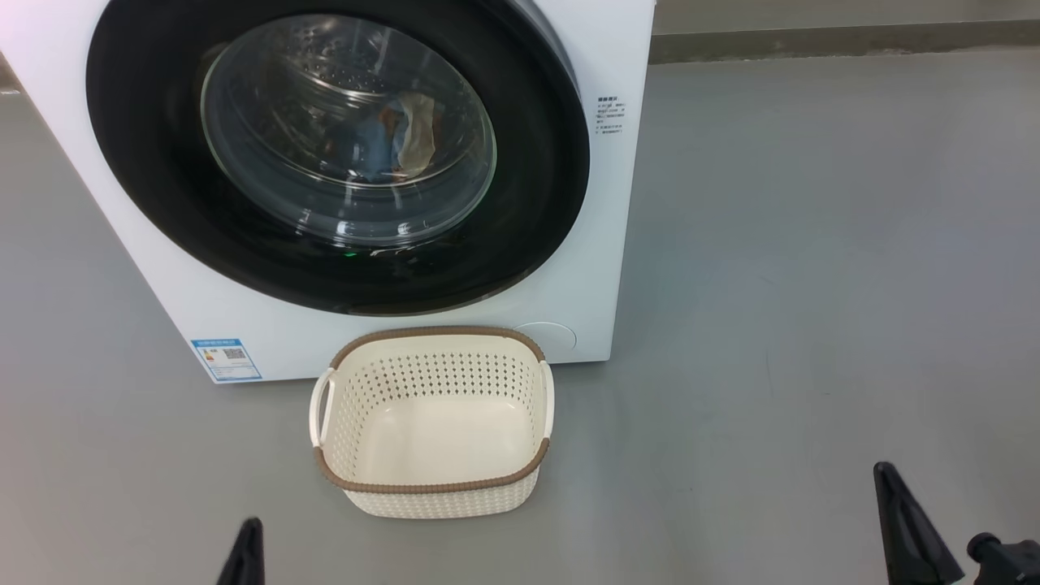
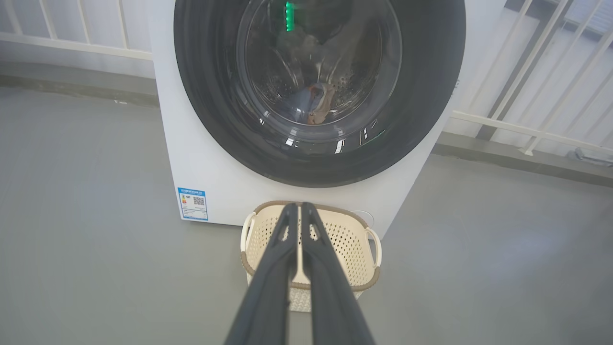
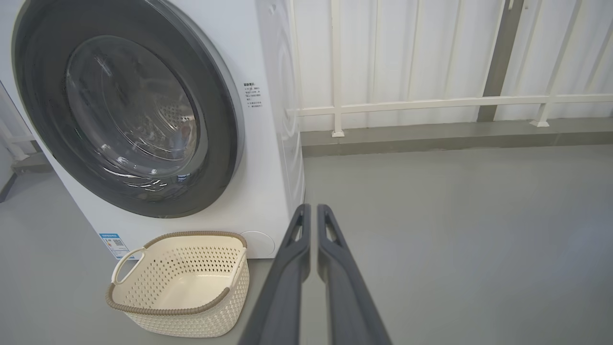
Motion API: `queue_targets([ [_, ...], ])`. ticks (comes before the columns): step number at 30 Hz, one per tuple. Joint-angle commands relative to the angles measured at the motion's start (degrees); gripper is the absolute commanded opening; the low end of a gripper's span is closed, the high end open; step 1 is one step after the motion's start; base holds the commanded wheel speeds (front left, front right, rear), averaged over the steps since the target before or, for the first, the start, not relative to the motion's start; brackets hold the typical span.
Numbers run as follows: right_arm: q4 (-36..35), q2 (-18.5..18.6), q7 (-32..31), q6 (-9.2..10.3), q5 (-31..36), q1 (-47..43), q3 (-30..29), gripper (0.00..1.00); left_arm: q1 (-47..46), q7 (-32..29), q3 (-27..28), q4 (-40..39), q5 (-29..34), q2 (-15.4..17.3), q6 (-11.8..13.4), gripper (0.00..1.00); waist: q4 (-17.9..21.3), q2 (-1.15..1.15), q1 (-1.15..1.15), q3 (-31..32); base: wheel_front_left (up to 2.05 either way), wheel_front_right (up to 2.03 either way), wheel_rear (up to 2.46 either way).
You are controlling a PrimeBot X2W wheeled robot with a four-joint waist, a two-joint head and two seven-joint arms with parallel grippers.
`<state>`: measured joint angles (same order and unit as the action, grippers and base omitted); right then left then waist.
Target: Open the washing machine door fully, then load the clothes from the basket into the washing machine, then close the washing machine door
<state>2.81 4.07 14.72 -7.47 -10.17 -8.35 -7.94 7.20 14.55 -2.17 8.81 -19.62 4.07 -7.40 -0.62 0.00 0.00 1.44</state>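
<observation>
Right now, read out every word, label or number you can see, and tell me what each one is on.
Blue label sticker, lower left of the washing machine front: print and a QR code, too small to read.
Block of small dark print, right of the washing machine door: too small to read.
Basket: no text seen.
Nothing can be quoted.
</observation>
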Motion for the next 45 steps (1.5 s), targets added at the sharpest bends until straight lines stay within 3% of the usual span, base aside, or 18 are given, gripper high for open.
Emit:
queue_targets([
  [1, -0.23, 0.11, -0.15, 0.0, -0.69, 0.11, 0.03, 0.0, -0.23, -0.15, 0.09, -0.24, -0.63, 0.1, 0.0, 0.0, 0.01, 0.0, 0.0, -0.01, 0.0, 0.0, 0.0],
  [6, 0.16, 0.09, -0.97, 0.0, -4.03, 0.63, 0.13, 0.0, -0.69, -0.93, 0.35, -0.08, -3.62, 0.12, 0.0, 0.0, 0.03, 0.0, 0.12, 0.03, 0.0, 0.0, 0.0],
  [13, 0.75, 0.07, -1.96, 0.0, -8.0, 1.33, 0.25, 0.0, -1.34, -1.86, 0.66, 0.25, -7.19, 0.13, 0.0, 0.0, 0.06, 0.0, 0.01, -0.14, 0.0, 0.0, 0.0],
  [45, 3.74, -0.16, -7.28, -0.01, -29.08, 5.09, 0.74, 0.0, -4.78, -6.99, 2.56, 1.7, -26.0, 0.04, -0.03, 0.0, 0.22, 0.0, 0.0, -0.57, 0.0, 0.0, 0.0],
])
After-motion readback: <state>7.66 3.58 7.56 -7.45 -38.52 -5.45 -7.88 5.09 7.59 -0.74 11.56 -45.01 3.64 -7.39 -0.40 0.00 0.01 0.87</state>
